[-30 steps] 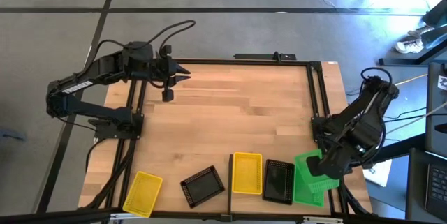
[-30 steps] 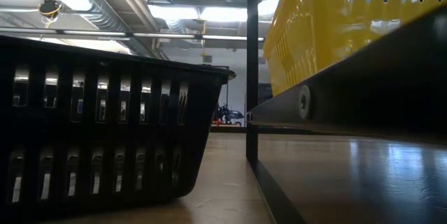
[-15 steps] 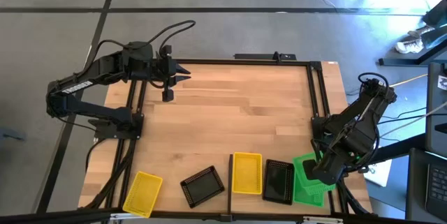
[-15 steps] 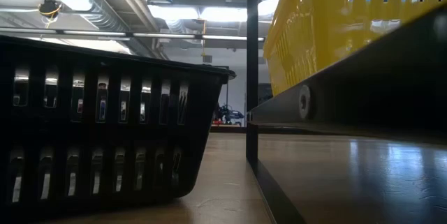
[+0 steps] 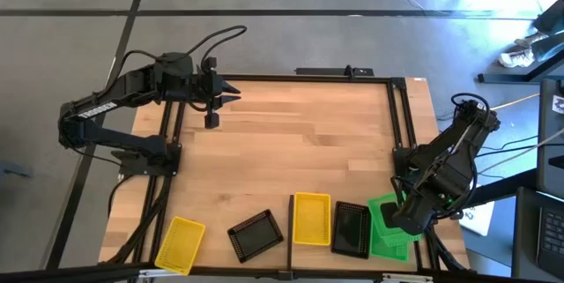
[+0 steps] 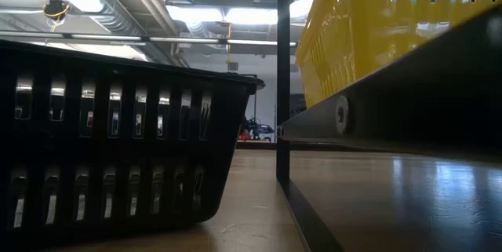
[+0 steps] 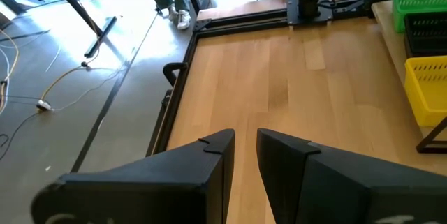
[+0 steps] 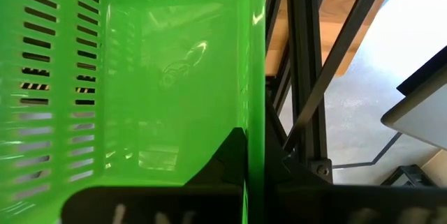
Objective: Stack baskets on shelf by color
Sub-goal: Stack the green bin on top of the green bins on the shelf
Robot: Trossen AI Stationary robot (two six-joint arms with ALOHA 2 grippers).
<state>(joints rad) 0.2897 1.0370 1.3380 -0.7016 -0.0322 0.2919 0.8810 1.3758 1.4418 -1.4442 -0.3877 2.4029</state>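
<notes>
A green basket's (image 5: pixel 385 227) wall is clamped in the right claw (image 5: pixel 398 221) at the worktop's (image 5: pixel 300 142) near right corner. The left claw (image 5: pixel 231 99), slightly apart, is held empty at the far left.

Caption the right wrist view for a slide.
Right hand shut on the wall of a green lattice plastic basket.

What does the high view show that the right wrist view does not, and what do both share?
Only the high view shows the left claw waiting over the table's far left corner, two yellow baskets and two black baskets along the near edge. Only the right wrist view shows the right claw shut on the green basket's wall. Both share the green basket at the table's near right corner and the black frame rails.
</notes>
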